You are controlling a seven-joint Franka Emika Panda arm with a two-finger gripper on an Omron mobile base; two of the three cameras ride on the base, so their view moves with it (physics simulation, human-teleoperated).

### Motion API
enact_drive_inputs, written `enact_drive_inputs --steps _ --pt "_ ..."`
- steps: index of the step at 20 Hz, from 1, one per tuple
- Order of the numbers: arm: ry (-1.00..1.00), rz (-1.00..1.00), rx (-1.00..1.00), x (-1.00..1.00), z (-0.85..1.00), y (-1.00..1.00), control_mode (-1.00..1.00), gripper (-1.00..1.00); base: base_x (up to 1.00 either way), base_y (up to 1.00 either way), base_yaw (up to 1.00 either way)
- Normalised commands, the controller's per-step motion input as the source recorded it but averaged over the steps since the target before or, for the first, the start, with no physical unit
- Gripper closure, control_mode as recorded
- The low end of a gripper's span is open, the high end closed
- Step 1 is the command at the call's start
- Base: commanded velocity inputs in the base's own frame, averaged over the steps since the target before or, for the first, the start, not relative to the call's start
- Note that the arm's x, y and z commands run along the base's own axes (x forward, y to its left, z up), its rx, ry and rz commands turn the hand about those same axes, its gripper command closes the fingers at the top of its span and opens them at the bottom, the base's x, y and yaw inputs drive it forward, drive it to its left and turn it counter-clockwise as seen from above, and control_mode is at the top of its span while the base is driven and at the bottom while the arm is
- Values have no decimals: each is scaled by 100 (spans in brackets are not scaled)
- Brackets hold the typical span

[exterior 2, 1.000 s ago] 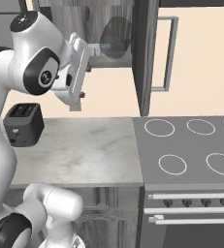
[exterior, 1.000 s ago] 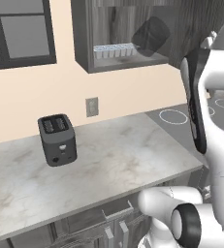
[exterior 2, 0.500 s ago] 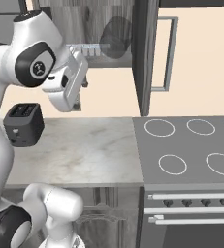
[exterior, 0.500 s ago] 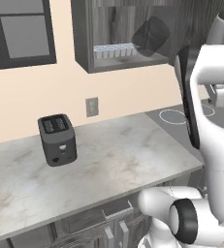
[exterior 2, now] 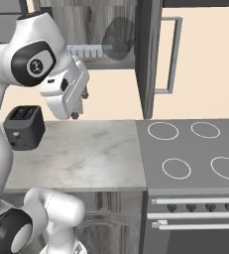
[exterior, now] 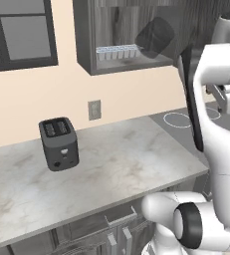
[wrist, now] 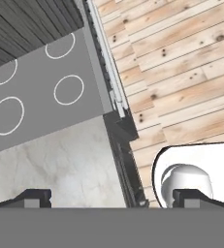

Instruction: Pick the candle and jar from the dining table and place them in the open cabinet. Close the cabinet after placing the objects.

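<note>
inside the cabinet [exterior: 131,30], on its shelf near the right end, the jar [exterior: 155,37] sits tipped on a slant beside the clear ridged tray [exterior: 117,52]; the right base view has the same jar [exterior 2: 118,45] just left of the open door [exterior 2: 151,54]. the candle i cannot make out anywhere, so whether it is already shelved cannot be told.

judging from how things lie, the jar's placing looks done and the step in hand is the one after release: either going for the candle or shutting the cabinet. closing would call for bringing the hand round to the outer face of the door, which stands edge-on to the wall above the stove [exterior 2: 195,149], and pushing it across the opening.

the arm is folded high, its elbow up by the cabinet's left part, with the gripper [exterior 2: 79,103] hanging below the shelf over the marble counter [exterior 2: 81,154], right of the toaster [exterior 2: 23,127]. the hand points down: its view looks on the counter's front edge, the stove rings and the wood floor [wrist: 181,58]. the fingers [wrist: 33,197] stand wide apart with nothing between them.
</note>
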Motion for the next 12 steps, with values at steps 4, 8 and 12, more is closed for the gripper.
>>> enact_drive_inputs --steps 4,8,12 --pt "-7 0 -5 -49 -12 0 -100 -100 0 0 0" --pt "0 0 0 -37 -23 0 -100 -100 0 0 0" --pt "0 0 0 -26 -22 0 -100 -100 0 0 0"
